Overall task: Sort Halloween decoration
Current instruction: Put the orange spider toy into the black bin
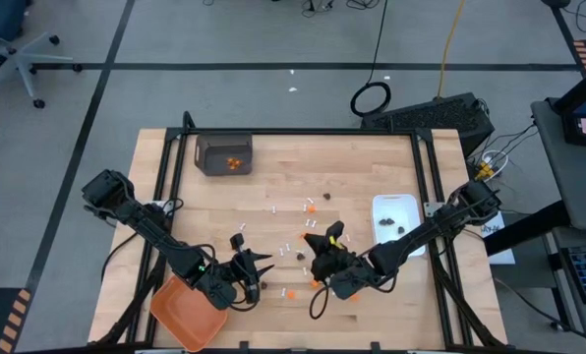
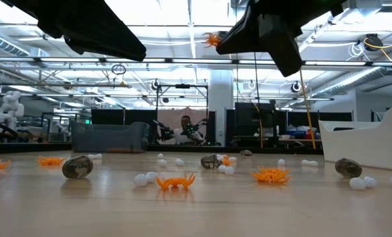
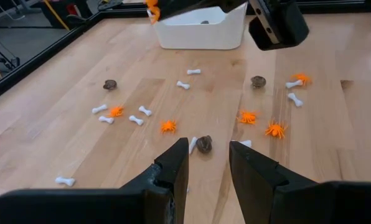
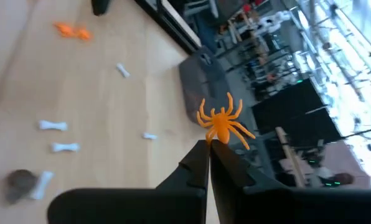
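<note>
R gripper [image 4: 208,148] pinches orange spider [image 4: 223,123]; L gripper [image 3: 207,163] empty, fingers apart.

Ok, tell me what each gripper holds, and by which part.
The right gripper pinches an orange spider by its rear end, lifted off the table. The left gripper holds nothing, its jaws open.
</note>
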Available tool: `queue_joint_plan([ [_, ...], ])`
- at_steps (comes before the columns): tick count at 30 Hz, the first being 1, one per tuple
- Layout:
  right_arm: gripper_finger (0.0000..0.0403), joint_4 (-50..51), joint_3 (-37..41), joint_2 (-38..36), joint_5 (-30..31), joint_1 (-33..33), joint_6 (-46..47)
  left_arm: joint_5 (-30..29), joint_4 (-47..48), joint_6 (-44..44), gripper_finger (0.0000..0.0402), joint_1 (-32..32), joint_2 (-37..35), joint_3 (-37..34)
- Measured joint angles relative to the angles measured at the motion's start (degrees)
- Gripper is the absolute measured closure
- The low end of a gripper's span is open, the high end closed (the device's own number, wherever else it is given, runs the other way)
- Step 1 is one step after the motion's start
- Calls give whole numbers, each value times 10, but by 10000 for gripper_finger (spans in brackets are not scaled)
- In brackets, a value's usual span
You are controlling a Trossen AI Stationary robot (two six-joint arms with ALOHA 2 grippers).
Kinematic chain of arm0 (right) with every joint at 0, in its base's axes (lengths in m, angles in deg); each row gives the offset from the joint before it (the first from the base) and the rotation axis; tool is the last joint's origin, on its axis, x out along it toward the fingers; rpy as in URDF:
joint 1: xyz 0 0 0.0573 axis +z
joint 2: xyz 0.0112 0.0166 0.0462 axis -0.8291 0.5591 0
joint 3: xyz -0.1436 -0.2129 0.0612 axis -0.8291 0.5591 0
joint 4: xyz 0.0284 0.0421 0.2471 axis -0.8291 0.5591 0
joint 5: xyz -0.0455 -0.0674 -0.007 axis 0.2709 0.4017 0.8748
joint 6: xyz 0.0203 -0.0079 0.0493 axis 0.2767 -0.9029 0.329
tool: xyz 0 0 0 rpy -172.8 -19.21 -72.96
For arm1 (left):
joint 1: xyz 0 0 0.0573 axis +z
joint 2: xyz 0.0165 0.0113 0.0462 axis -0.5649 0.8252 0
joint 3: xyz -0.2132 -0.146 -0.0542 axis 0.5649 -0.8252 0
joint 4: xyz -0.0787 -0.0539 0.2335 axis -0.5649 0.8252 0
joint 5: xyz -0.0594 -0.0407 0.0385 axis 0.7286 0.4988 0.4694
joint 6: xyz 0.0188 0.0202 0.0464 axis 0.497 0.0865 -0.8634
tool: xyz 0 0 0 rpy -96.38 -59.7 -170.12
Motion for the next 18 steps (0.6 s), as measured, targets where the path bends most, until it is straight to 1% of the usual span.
queue_joint_plan([
  [1,403,0,0,0,8,0,-6,0,0,0,286,0,0,0],
  [12,403,0,0,0,9,0,-101,0,0,0,286,0,8,0],
  [18,403,0,0,-1,21,0,-108,0,-1,0,286,7,25,0],
])
